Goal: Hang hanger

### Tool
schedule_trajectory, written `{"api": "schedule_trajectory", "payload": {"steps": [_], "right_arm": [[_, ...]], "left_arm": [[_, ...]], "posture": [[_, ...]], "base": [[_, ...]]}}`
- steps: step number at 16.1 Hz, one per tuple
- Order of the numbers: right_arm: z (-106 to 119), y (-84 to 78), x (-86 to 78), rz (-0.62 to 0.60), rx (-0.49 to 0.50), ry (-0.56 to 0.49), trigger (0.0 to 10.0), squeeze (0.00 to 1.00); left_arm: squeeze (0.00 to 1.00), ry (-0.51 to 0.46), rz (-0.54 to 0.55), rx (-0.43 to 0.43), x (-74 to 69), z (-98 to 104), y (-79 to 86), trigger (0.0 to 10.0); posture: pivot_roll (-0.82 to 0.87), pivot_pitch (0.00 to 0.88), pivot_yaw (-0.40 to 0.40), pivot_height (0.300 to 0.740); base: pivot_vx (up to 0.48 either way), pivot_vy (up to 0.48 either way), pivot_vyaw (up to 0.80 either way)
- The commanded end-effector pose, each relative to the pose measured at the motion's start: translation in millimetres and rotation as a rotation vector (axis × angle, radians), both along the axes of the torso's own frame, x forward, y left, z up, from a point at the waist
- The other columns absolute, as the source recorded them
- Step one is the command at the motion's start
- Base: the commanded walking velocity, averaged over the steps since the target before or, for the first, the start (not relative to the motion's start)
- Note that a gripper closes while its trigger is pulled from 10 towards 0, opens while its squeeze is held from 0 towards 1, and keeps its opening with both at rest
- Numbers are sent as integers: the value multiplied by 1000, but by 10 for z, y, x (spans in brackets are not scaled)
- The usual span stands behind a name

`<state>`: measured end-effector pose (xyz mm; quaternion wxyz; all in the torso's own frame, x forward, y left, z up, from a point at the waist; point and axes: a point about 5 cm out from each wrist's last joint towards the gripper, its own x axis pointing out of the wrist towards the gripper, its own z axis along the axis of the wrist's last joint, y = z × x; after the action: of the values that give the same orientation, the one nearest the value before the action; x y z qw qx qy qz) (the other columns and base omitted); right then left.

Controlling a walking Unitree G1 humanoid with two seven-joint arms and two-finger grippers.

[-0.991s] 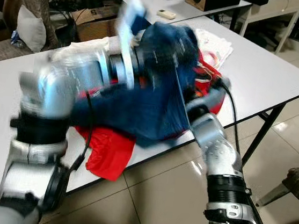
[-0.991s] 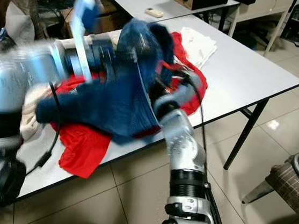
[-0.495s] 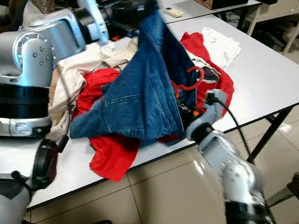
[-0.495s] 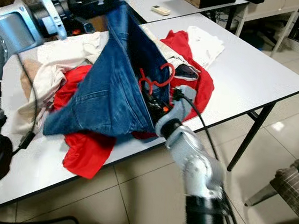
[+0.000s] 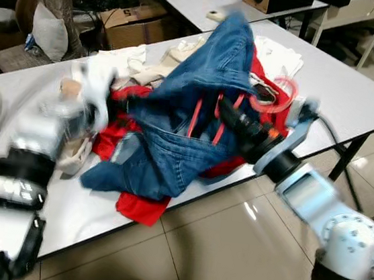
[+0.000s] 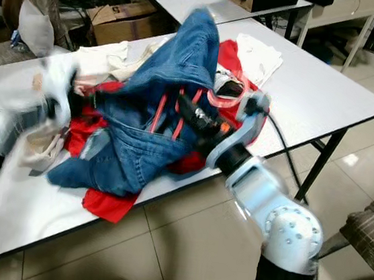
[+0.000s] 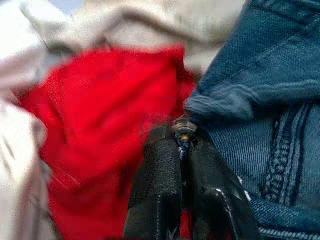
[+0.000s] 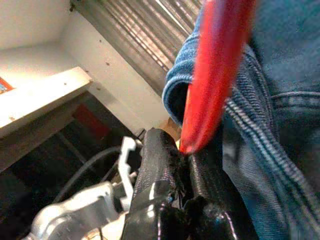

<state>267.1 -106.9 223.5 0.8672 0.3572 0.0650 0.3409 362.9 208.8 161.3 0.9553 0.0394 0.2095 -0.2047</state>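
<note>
Left wrist view showed the left end effector [image 7: 183, 150] with its fingers pressed together on a hem of the blue jeans [image 5: 189, 123], red cloth [image 7: 95, 115] just beside it. Further right, the right end effector [image 8: 186, 150] was clamped shut on the red hanger [image 5: 207, 115], which ran ahead of it inside the jeans above the table [image 5: 354, 98]. By my reading, the hanger was gripped and threaded but not yet hung; no rail was visible.

Blue jeans [image 5: 189, 123] and red hanger [image 5: 207, 115] on cluttered white table [image 5: 344, 97].
</note>
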Motion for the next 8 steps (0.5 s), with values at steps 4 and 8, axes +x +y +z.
{"api": "schedule_trajectory", "payload": {"steps": [4,8], "right_arm": [[479,82,-103,84,30,-174,10000,0],[663,187,-127,186,61,-223,10000,0]], "left_arm": [[0,-67,-36,-69,-169,-117,5,2314],[0,-94,7,-147,-483,-141,244,1529]], "posture": [[-85,0,140,740],[-51,0,103,740]], "base": [[0,0,600],[0,0,800]]}}
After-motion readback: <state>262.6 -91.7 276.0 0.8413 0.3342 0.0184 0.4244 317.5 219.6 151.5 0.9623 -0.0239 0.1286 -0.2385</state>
